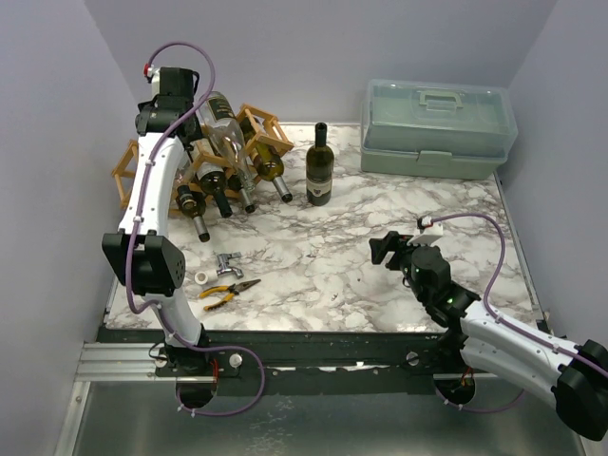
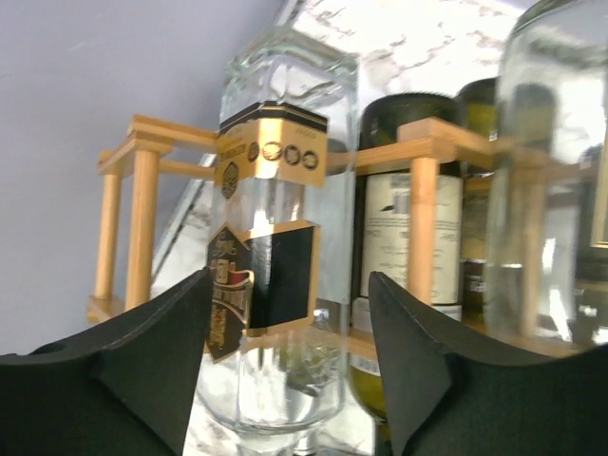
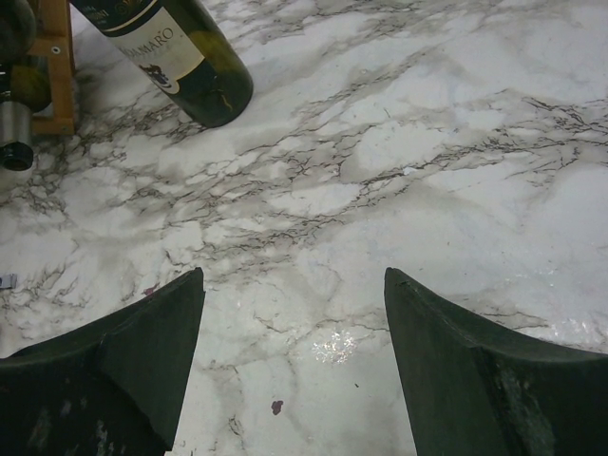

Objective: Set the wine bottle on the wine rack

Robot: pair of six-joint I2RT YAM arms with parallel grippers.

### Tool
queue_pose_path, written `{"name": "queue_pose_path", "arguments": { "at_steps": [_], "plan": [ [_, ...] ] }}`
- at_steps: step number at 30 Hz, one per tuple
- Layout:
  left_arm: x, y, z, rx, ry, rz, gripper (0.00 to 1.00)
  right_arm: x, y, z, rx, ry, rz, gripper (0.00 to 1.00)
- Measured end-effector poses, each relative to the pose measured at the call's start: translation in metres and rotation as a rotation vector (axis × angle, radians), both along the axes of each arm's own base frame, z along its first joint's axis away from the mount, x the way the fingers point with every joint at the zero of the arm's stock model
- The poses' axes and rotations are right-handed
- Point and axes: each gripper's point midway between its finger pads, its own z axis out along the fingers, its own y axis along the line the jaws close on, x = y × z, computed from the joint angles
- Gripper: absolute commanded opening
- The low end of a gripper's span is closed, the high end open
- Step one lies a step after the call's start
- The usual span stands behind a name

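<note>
Clear bottle (image 2: pixel 285 190) just beyond left tool (image 2: pixel 290 280)

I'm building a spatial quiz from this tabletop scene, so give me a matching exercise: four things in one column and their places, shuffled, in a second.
Things:
1. dark wine bottle
2. clear bottle
3. toolbox
4. pliers

Places:
A. lying in the wine rack
B. flat on the marble near the front-left of the table
C. standing upright on the marble, just right of the rack
D. far right corner, against the back wall

Pairs: 1-C, 2-A, 3-D, 4-B
</note>
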Motion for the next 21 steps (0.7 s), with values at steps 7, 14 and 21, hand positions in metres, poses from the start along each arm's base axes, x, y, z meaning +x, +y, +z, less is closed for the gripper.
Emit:
{"name": "queue_pose_path", "arguments": {
  "at_steps": [7,14,21],
  "plan": [
    [0.014,-0.022,0.021,-0.12,-0.129,-0.059,0.51,0.0,0.0,0.0,0.0,-0.001,0.001,0.79],
    [0.025,-0.042,0.015,-0.216,-0.146,-0.116,0.51,0.0,0.0,0.0,-0.003,-0.001,0.004,0.79],
    [0.026,-0.051,-0.031,-0.267,-0.056,-0.115,0.39,0.0,0.0,0.001,-0.003,-0.003,0.005,0.79]
  ]
}}
